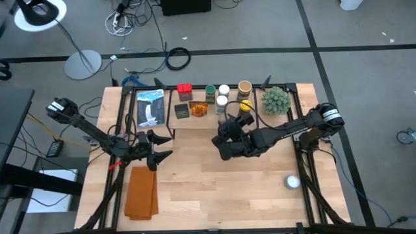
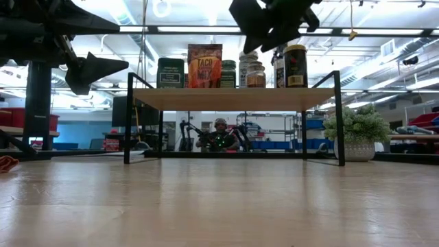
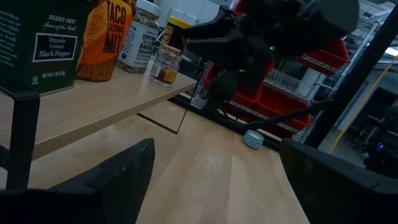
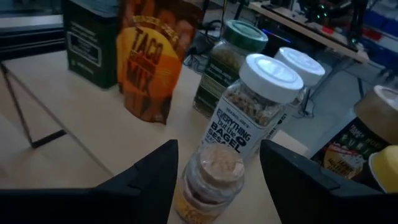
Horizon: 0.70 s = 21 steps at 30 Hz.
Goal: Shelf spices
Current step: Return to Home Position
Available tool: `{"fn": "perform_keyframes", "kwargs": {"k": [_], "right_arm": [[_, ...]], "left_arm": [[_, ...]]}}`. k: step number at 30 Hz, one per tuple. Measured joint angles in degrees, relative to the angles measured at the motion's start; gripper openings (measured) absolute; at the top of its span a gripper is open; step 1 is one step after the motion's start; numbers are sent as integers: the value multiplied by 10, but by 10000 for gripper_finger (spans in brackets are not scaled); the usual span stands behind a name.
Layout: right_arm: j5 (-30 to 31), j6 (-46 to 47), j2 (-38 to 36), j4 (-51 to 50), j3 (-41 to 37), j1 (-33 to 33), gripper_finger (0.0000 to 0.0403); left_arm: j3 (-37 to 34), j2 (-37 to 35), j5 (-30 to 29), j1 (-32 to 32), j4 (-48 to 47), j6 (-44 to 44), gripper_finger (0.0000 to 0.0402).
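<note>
The shelf [image 1: 195, 122] stands at the table's far side on black legs. The spices stand on its board [image 2: 233, 99]: a dark green tin [image 4: 90, 43], an orange taco-mix packet [image 4: 152, 59], a green-lidded jar [image 4: 233, 53], white-lidded jars [image 4: 261, 106], a tan-lidded jar [image 1: 244, 86] and a small clear jar [image 4: 211, 180] at the near edge. My right gripper [image 4: 217, 149] hovers open just before and above the small jar, a finger to either side and clear of it. My left gripper [image 1: 166, 146] waits open at the table's left, level with nothing between its fingers.
A green spiky plant ball [image 1: 275, 99] sits right of the shelf. A printed card or book [image 1: 151, 107] lies left of it. An orange-brown cloth [image 1: 142, 192] lies near the front left, and a white round object [image 1: 292, 182] lies at the front right.
</note>
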Motion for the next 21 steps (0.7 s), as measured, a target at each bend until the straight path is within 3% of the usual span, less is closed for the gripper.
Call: {"fn": "perform_keyframes", "kwargs": {"k": [7, 11, 14, 19, 21], "right_arm": [[-4, -3, -24, -3, 0, 43, 211], [-70, -17, -49, -5, 0, 86, 185], [-130, -12, -58, -10, 1, 112, 140], [-181, -15, -56, 0, -32, 148, 20], [-219, -19, -55, 36, -69, 155, 13]], "left_arm": [[0, 0, 0, 0, -1, -1, 351], [0, 0, 0, 0, -1, -1, 351], [0, 0, 0, 0, -1, -1, 351], [0, 0, 0, 0, -1, -2, 351], [0, 0, 0, 0, -1, -2, 351]]}}
